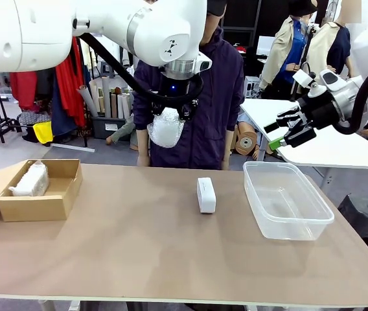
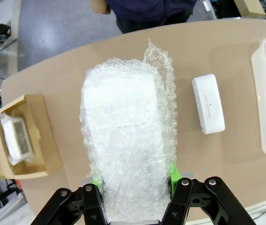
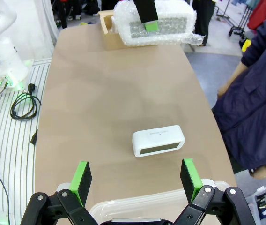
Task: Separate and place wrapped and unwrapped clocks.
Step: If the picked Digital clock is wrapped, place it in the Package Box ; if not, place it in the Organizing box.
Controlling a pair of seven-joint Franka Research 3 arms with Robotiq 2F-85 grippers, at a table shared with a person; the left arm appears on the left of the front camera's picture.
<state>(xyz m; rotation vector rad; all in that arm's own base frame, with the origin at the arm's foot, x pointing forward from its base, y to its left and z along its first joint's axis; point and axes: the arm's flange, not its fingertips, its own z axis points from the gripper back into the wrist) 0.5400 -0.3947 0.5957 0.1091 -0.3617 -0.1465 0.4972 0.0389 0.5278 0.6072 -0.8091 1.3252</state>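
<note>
Bare clock is lying mid-table, well apart from everything else. Smooth hard shell, likely light and a bit slippery, so I'd be pinching it across the narrow width, flat sides. Clear tub is sitting to its right, toward the right edge. Cardboard box at the left edge is carrying one wrapped clock. Second wrapped clock is hanging in the air above the far edge, in front of the person. The bubble wrap is soft and springy over a hard core, so the grip is probably sinking in before it bites. Left gripper is clamping it, green pads pressing the wrap from both sides. Right gripper is hovering above the tub's far end, jaws spread wide, carrying nothing.
</note>
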